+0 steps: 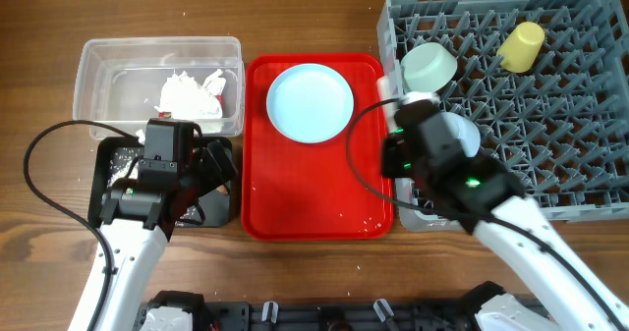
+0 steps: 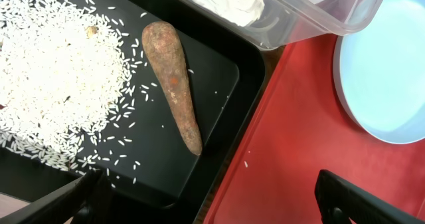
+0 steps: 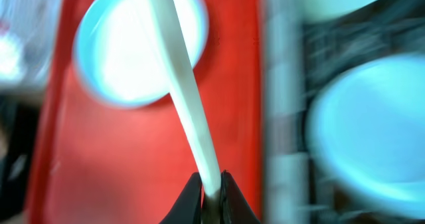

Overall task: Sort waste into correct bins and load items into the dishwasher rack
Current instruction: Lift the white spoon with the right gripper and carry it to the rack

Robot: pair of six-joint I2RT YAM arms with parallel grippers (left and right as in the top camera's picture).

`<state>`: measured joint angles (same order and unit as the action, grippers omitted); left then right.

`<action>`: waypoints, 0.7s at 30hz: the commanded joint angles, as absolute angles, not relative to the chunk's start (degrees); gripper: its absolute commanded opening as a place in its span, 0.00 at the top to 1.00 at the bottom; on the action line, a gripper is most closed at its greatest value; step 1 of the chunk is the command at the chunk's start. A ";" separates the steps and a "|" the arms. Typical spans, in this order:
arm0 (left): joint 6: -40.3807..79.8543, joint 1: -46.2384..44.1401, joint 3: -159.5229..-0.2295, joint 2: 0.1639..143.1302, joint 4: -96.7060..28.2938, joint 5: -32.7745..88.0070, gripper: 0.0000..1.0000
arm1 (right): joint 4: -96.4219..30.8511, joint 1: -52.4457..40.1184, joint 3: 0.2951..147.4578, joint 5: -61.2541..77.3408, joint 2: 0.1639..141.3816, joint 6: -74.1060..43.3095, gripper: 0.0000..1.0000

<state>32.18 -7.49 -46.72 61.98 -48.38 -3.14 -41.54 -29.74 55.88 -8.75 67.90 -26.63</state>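
Spoon [image 3: 182, 84] clamped in right gripper [image 3: 211, 184]; left gripper [image 2: 209, 187] spread, empty.
Binned: tissue [image 1: 187, 95], sausage [image 2: 174, 84], rice [image 2: 60, 71]. Racked: green bowl [image 1: 429, 66], blue bowl [image 1: 457, 130], cup [image 1: 521, 46]. I owe plate [image 1: 310, 100], upper centre, and spoon.

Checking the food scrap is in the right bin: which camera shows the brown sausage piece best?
Left wrist: the brown sausage piece lies whole and sharp on the black bin floor, beside the rice crumbs. Overhead, the left arm covers that spot, hiding it. The right wrist view points at the red tray and misses it.
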 commanded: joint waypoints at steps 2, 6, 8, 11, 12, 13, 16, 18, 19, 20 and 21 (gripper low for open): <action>31.94 -7.11 -46.72 62.06 -48.18 -2.81 0.00 | -41.63 -20.73 56.60 -17.74 66.87 -10.94 0.96; 31.94 -7.11 -46.72 62.06 -48.21 -2.52 0.00 | -39.59 -13.47 56.60 -20.40 69.14 -4.69 0.96; 31.94 -7.11 -46.72 62.06 -48.18 -2.42 0.00 | -37.87 -10.35 56.60 -20.40 70.74 -1.45 0.96; 31.94 -7.11 -46.72 62.06 -48.18 -2.42 0.00 | -35.38 -6.22 56.60 -20.38 73.73 2.20 0.96; 31.94 -7.11 -46.72 62.06 -48.18 -2.42 0.00 | -34.52 -4.69 56.60 -20.36 75.22 3.40 0.96; 31.94 -7.11 -46.72 62.06 -48.18 -2.42 0.00 | -33.61 -3.22 56.60 -20.32 76.86 4.64 0.96; 31.94 -7.11 -46.72 62.06 -48.18 -2.42 0.00 | -31.70 -0.27 56.60 -20.36 81.06 6.02 0.96; 31.94 -7.11 -46.72 62.04 -48.18 -2.42 0.00 | -29.45 1.63 56.60 -20.36 84.20 6.04 0.96; 31.94 -7.11 -46.72 62.06 -48.18 -2.42 0.00 | -28.69 2.24 56.60 -20.34 85.21 6.04 0.96; 31.94 -7.11 -46.72 62.06 -48.18 -2.42 0.00 | -27.86 2.81 56.60 -20.36 86.30 6.02 0.96; 31.94 -7.11 -46.72 62.06 -48.18 -2.42 0.00 | -27.46 3.11 56.60 -20.34 86.83 6.04 0.96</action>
